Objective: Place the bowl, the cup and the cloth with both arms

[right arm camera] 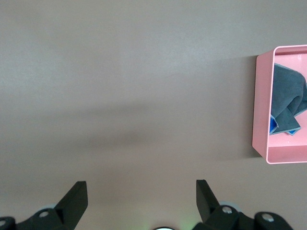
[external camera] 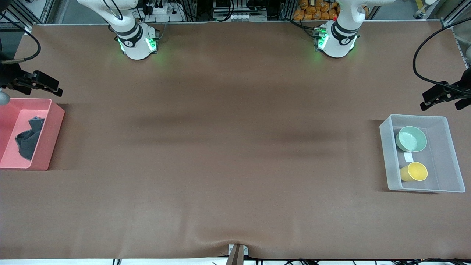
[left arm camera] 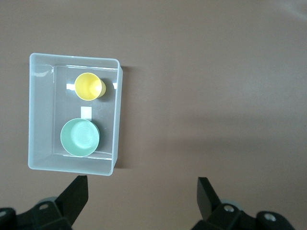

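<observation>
Bowl [external camera: 411, 138] and cup [external camera: 414, 171] sit together in the clear bin [external camera: 441, 184] at the left arm's end of the table, the cup nearer the front camera and standing upright, as far as the view lets me judge; the dark cloth [external camera: 29, 138] lies crumpled in the pink bin [external camera: 55, 121] at the right arm's end; this fits things either just delivered or waiting to be taken out, so no move is safe to name. Left gripper [left arm camera: 141, 201] hangs high near the clear bin, fingers apart, holding nothing; right gripper [right arm camera: 141, 201] hangs near the pink bin, likewise spread and bare; any descent should come straight down, clear of the bin walls.
</observation>
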`<state>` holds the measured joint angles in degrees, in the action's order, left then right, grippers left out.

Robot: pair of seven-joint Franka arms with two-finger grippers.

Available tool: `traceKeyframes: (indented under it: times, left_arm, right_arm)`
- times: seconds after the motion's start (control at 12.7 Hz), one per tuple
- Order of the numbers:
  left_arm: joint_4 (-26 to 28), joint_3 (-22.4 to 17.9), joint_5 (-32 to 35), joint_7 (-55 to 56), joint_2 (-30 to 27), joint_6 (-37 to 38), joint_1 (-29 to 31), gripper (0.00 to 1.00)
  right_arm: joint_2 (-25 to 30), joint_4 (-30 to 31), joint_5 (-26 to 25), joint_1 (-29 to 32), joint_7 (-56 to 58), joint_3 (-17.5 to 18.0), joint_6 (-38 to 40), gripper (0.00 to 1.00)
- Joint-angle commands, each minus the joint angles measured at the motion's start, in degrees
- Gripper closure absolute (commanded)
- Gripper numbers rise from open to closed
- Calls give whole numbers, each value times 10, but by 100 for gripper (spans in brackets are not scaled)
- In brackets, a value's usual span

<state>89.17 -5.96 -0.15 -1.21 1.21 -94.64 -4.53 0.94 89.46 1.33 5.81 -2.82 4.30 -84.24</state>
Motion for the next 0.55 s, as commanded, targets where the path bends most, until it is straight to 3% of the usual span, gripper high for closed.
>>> traceKeyframes:
  times: [0.0, 0.47]
  left_arm:
    - [-15, 4, -6, -6, 6, 9, 1, 0]
    - [-15, 4, -6, 0, 7, 9, 1, 0]
  right_arm:
    - [10, 4, -5, 14, -8, 11, 7, 0]
    - [13, 5, -10, 18, -3, 4, 36, 0]
